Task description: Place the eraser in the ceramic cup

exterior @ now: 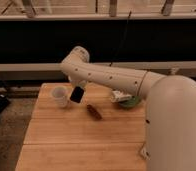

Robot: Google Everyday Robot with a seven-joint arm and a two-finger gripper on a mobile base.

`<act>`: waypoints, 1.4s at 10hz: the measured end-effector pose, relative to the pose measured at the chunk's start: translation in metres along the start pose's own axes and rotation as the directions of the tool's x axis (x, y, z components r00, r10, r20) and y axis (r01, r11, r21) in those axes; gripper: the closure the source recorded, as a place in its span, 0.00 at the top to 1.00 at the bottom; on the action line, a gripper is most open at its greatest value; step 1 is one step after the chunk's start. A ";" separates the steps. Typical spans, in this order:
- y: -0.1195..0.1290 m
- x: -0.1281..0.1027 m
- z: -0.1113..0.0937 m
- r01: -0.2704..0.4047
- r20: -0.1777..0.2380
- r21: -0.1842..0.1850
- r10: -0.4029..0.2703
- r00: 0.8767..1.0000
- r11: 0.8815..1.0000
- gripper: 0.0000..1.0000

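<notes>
The white ceramic cup (60, 96) stands upright at the back left of the wooden table (81, 142). The black eraser (77, 94) hangs tilted just right of the cup's rim, held in my gripper (79, 90) at the end of the white arm. The arm reaches in from the right and covers the gripper's upper part. The eraser is beside the cup, not inside it.
A slim reddish-brown stick (95, 112) lies on the table right of the cup. A green bowl (128, 102) sits at the back right, half hidden by the arm. A dark wall and rail run behind the table.
</notes>
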 end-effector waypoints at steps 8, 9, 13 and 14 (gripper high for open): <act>-0.064 0.020 -0.001 0.132 -0.048 0.127 -0.127 0.991 0.983 0.00; -0.073 0.020 0.000 0.147 -0.055 0.139 -0.140 0.989 0.979 0.00; -0.096 0.022 0.011 0.179 -0.069 0.165 -0.170 0.983 0.970 0.00; -0.098 0.023 0.015 0.181 -0.070 0.169 -0.172 0.983 0.969 0.00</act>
